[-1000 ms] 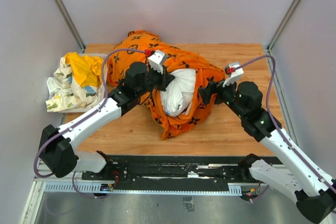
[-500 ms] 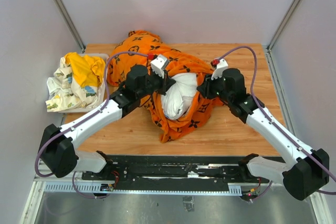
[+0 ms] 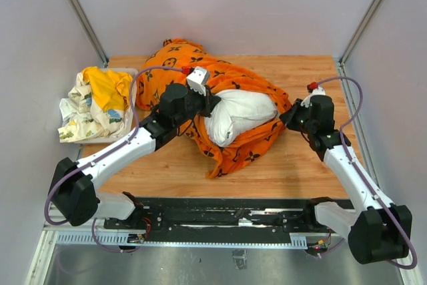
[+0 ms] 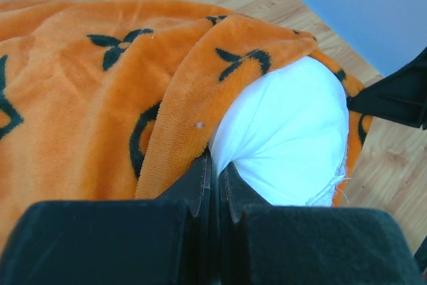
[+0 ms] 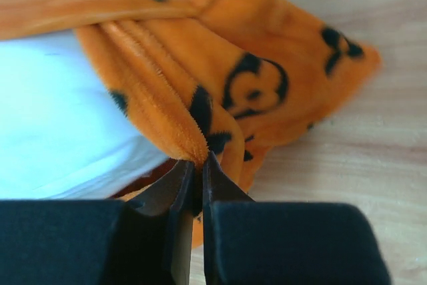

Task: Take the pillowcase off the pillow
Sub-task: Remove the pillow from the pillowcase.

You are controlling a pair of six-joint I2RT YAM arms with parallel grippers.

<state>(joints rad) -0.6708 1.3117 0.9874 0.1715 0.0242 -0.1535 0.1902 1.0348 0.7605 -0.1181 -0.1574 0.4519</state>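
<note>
The orange pillowcase (image 3: 235, 78) with black motifs lies bunched in the middle of the wooden table (image 3: 303, 168). The white pillow (image 3: 241, 114) bulges out of its open side. My left gripper (image 3: 213, 103) is at the pillow's left end, shut on a pinch of the white pillow (image 4: 293, 125) beside the orange pillowcase (image 4: 80, 118); the left gripper (image 4: 217, 167) shows no gap. My right gripper (image 3: 287, 119) is at the cover's right edge. There the right gripper (image 5: 198, 163) is shut on a fold of the pillowcase (image 5: 200, 78), with the pillow (image 5: 53, 118) showing to its left.
A heap of yellow cloth (image 3: 107, 87) and white floral-print cloth (image 3: 81, 119) sits at the table's left edge. Grey walls and metal corner posts close in the back and sides. Bare wood lies in front of and right of the pillowcase.
My right gripper moved right and down to the pillowcase's right edge and shut on it. More white pillow now shows. The left gripper stayed put and shut.
</note>
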